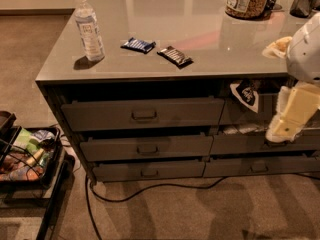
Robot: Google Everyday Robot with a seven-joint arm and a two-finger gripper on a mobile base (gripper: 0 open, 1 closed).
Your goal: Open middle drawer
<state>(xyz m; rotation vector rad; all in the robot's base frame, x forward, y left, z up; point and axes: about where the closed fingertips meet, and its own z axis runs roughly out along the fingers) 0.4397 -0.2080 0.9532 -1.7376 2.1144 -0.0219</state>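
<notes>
The middle drawer (147,147) is the dark grey front in the left stack, between a taller drawer (144,114) above and a slimmer one (148,170) below. Its small loop pull (147,149) sits at the centre. The front stands a little proud of the frame, with a dark gap above it. My gripper (281,130) is the cream part hanging from the white arm (305,49) at the right edge. It is in front of the right drawer stack, well to the right of the middle drawer's pull and touching nothing that I can see.
On the counter top (200,14) stand a water bottle (88,27), two candy bars (138,45) (175,56) and a jar (246,0). A black cable (150,188) runs over the carpet below the drawers. A low black cart with snacks (27,156) stands at the left.
</notes>
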